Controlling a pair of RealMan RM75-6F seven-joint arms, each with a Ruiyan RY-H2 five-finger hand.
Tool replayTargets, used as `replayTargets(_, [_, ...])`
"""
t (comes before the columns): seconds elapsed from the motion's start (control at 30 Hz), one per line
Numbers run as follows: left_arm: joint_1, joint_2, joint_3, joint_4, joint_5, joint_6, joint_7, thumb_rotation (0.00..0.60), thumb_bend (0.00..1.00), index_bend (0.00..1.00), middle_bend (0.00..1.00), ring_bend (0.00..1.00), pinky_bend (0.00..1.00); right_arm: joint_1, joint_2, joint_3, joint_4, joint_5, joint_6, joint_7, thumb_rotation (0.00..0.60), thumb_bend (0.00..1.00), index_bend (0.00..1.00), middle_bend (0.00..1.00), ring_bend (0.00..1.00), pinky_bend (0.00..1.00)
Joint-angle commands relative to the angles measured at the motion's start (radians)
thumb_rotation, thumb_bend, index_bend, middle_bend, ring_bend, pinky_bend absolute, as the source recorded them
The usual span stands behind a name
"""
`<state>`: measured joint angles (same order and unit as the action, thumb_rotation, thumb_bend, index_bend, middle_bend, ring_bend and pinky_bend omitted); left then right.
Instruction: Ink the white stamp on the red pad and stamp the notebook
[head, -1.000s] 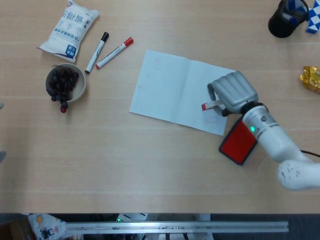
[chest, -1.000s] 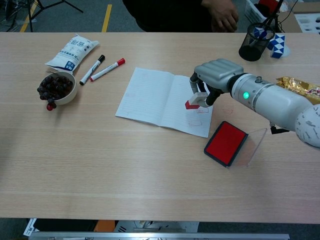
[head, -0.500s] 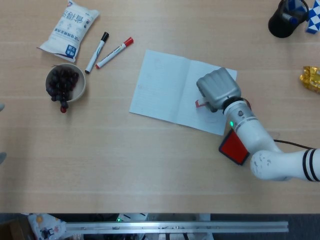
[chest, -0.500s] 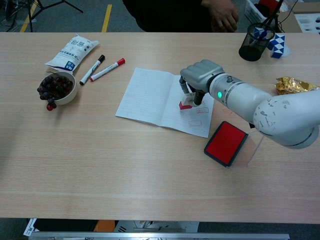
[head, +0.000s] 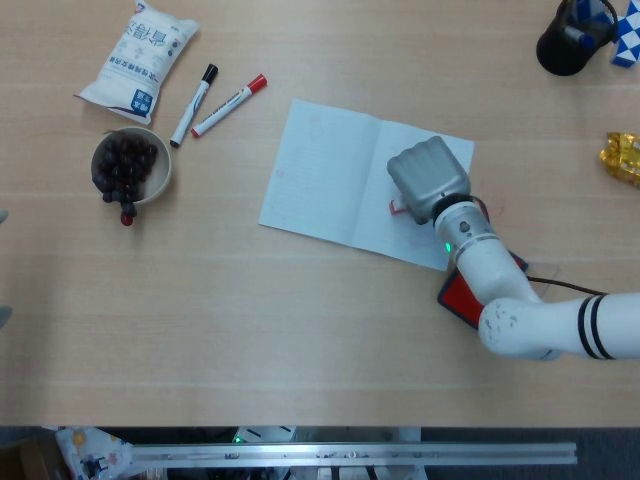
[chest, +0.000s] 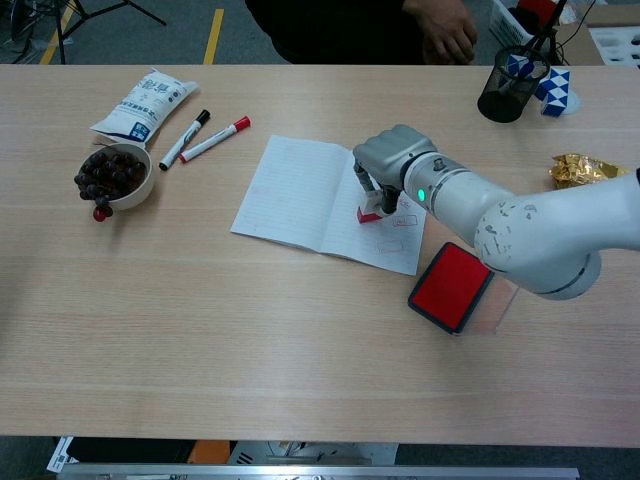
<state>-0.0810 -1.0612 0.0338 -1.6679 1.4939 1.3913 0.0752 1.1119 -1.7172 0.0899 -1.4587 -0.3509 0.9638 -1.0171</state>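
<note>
The right hand (chest: 392, 160) holds the white stamp (chest: 372, 210) with its fingers closed around it, and the stamp's red base touches the right page of the open notebook (chest: 300, 190). Red marks (chest: 400, 222) show on the page just beside it. The red ink pad (chest: 451, 285) lies near, to the right, partly hidden by the forearm in the head view. Far left lie two markers (head: 228, 105), a bowl of dark berries (head: 130, 166) and a white bag (head: 140, 52).

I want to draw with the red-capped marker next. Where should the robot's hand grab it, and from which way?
Best guess: around the middle of the red-capped marker, on its white barrel, coming straight down from above. It lies flat on the table, so only its top and long sides are free. Fingers should close across its width. The black-capped marker lies close on its left, so a grip nearer the red cap has more room.
</note>
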Motion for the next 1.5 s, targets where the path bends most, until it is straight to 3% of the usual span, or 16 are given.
replayTargets(0.03, [0.0, 0.0, -0.001, 0.001, -0.002, -0.001, -0.001, 0.6, 0.12, 0.11, 0.16, 0.2, 0.12, 0.004, -0.014, 0.0, 0.014, -0.002, 0.0, 0.003, 0.6, 0.51, 0.83, 0.69, 0.59, 0.47])
replayTargets(1.03, [0.002, -0.004, -0.001, 0.015, -0.008, -0.004, -0.01, 0.6, 0.12, 0.08, 0.16, 0.2, 0.12, 0.001, -0.106, -0.007, 0.131, -0.008, -0.008, -0.007, 0.6, 0.55, 0.87, 0.72, 0.61, 0.47])
replayTargets(1.5, [0.003, 0.004, -0.001, 0.001, -0.006, -0.001, -0.007, 0.6, 0.12, 0.07, 0.16, 0.2, 0.12, -0.025, 0.03, 0.054, 0.002, -0.027, 0.006, 0.075, 0.6, 0.55, 0.87, 0.72, 0.62, 0.47])
